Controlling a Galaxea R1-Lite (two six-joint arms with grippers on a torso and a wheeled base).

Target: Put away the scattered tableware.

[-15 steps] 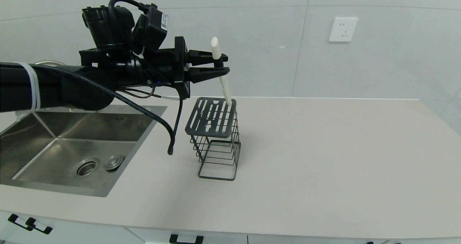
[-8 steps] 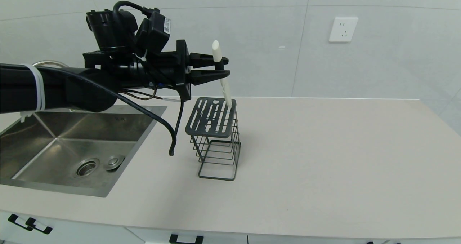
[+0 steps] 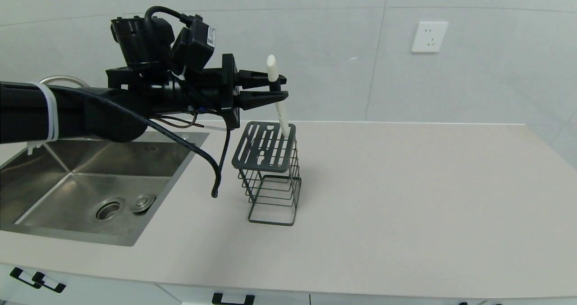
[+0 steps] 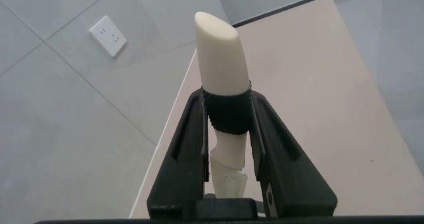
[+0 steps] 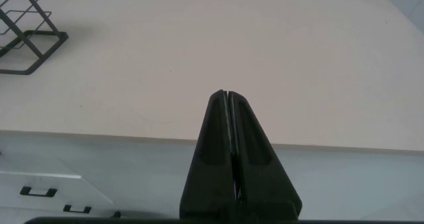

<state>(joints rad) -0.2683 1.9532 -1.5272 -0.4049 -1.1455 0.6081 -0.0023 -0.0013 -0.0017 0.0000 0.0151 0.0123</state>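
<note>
**A:** Lower than a second ago: the left gripper (image 3: pixel 280 86) has eased the white-handled utensil (image 3: pixel 271 64) down. Its lower end sits at a slot atop the black wire cutlery rack (image 3: pixel 263 148).

**B:** Risk?

**A:** Probably the tilted utensil catching the slot edge and tipping the light rack.

**B:** Pose?

**A:** The arm reaches level from above the sink (image 3: pixel 54 161), fingers clamped on the handle. The right gripper (image 5: pixel 228 98) is pressed together, empty, near the counter (image 5: pixel 278 52) front edge.

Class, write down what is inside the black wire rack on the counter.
The white utensil, gripped by the left gripper, passes into a top slot of the rack; its lower end is hidden.
</note>
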